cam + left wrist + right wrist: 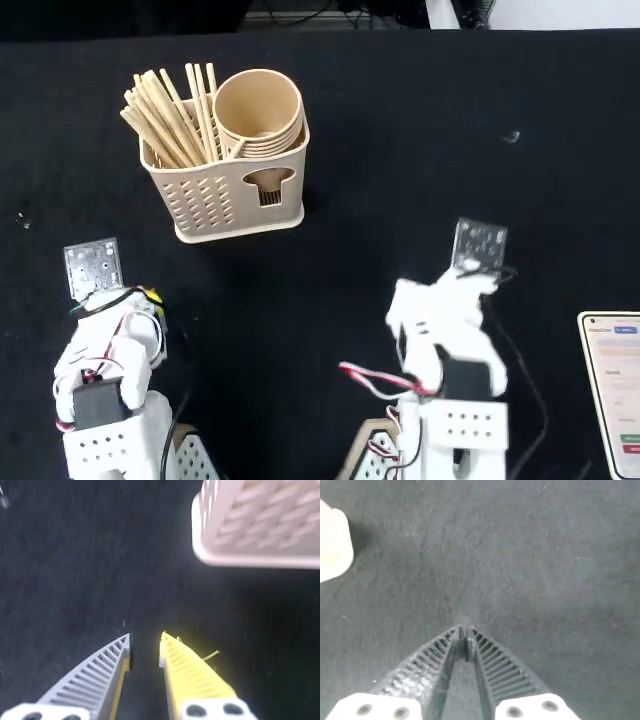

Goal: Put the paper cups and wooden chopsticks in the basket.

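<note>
A beige slotted basket (225, 195) stands at the back left of the black table. A bundle of wooden chopsticks (170, 115) leans in its left part, and a stack of paper cups (258, 108) sits in its right part. My left arm (110, 345) is moving at the front left, short of the basket. Its gripper (145, 642) is slightly open over bare cloth with nothing between the fingers, and the basket (255, 525) is ahead of it. My right arm (445, 335) is moving at the front right, its gripper (465, 636) shut on nothing, with a corner of the basket (332, 540) far off.
A phone (612, 380) lies at the table's right edge. A small pale speck (512, 137) sits on the cloth at the back right. Black cloth lies open between the two arms and the basket.
</note>
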